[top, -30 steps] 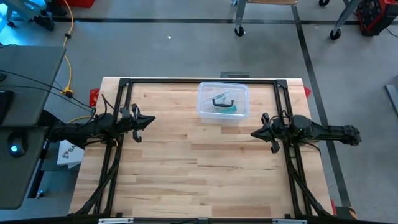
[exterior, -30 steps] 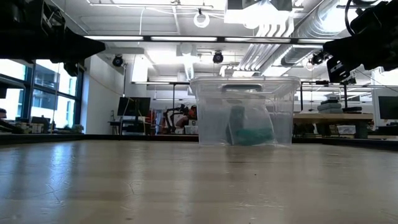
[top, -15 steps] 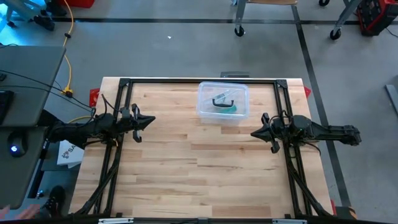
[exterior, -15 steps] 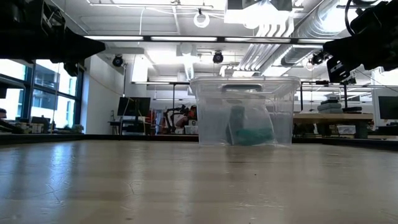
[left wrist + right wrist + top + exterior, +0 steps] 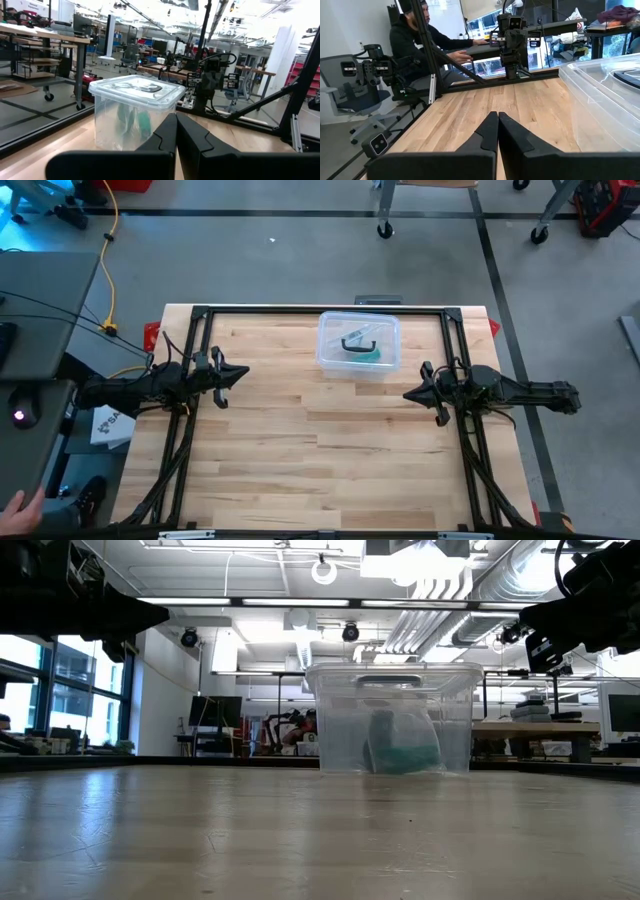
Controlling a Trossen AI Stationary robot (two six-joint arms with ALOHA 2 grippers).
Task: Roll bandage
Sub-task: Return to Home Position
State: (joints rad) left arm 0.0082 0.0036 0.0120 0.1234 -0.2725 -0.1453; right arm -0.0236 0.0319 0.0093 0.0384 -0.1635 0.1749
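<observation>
Lidded transparent bin [image 5: 358,345] at upper centre holds a green bandage [image 5: 402,752] as left gripper [image 5: 243,372] and right gripper [image 5: 408,393] hover closed, empty, at frame's sides; job looks finished.

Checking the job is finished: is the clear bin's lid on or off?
On. The lid sits flat across the bin, overhanging its walls.
</observation>
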